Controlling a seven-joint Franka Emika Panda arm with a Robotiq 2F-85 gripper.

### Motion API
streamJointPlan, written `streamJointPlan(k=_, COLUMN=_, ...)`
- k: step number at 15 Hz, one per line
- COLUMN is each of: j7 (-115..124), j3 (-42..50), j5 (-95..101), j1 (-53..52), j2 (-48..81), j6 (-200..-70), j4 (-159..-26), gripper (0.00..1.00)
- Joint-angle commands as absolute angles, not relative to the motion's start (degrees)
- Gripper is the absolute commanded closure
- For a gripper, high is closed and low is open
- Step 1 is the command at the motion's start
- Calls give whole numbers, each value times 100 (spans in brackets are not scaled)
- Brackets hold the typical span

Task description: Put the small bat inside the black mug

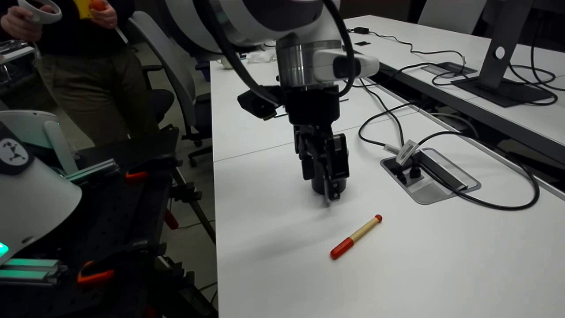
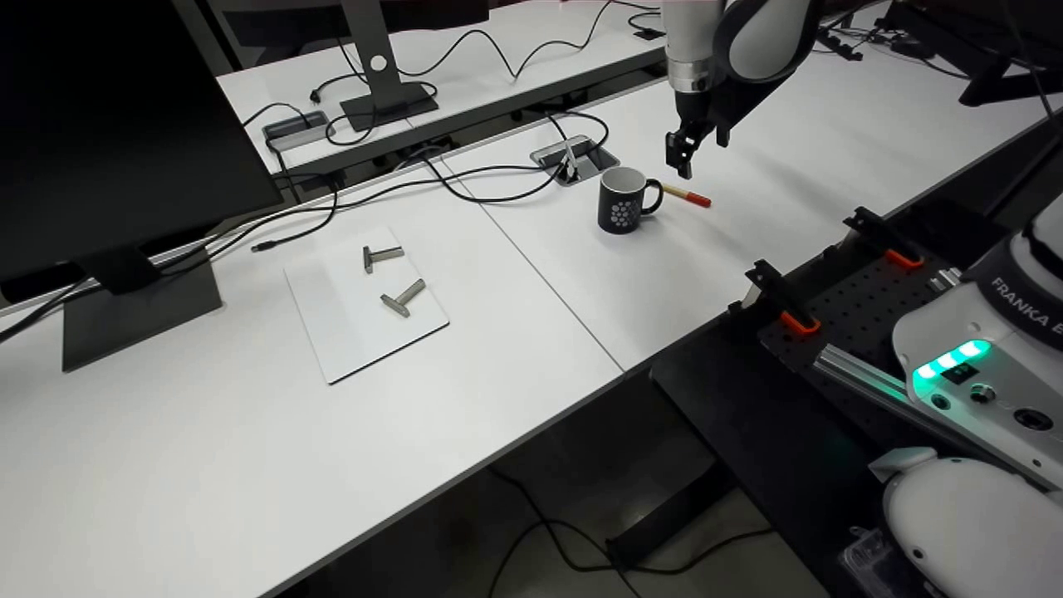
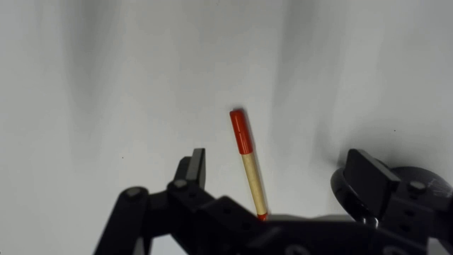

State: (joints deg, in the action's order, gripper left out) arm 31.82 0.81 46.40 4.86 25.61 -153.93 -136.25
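"One small red-and-tan bat (image 1: pixel 357 235): location?"
"On the white table (image 1: pixel 273 269), between its robot-side and far edges, near the black mug (image 2: pixel 621 208)."
"Robotiq gripper (image 3: pixel 277 164)?"
"Jaws apart, above the table."

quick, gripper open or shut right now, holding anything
Gripper: open, holding nothing; the bat lies on the table.

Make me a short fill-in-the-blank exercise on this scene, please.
The bat has a tan middle and ends coloured ____.
The gripper is not shut but ____.
The mug is mainly ____ in colour.
In the wrist view, the mug lies to the ____ of the bat.
Missing words: red; open; black; right.
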Motion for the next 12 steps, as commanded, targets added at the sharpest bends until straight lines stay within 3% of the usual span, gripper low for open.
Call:
streamJointPlan(k=1, j7=2889, j3=507, j5=4202, j1=92, j2=2650, j6=-15373, j4=-13494, gripper=0)
streamJointPlan(k=6, j7=2608, j3=737, j5=3992, j1=-24, j2=2810, j6=-15904, j4=-13333, gripper=0)
streamJointPlan(k=11, j7=1233, j3=371, j5=2510, j1=369, j2=3013, j6=-16525, j4=-13285, gripper=0)
streamJointPlan(k=12, j7=1508, j3=798, j5=2600, j1=-126, j2=2852, j6=-16349, j4=-13406, gripper=0)
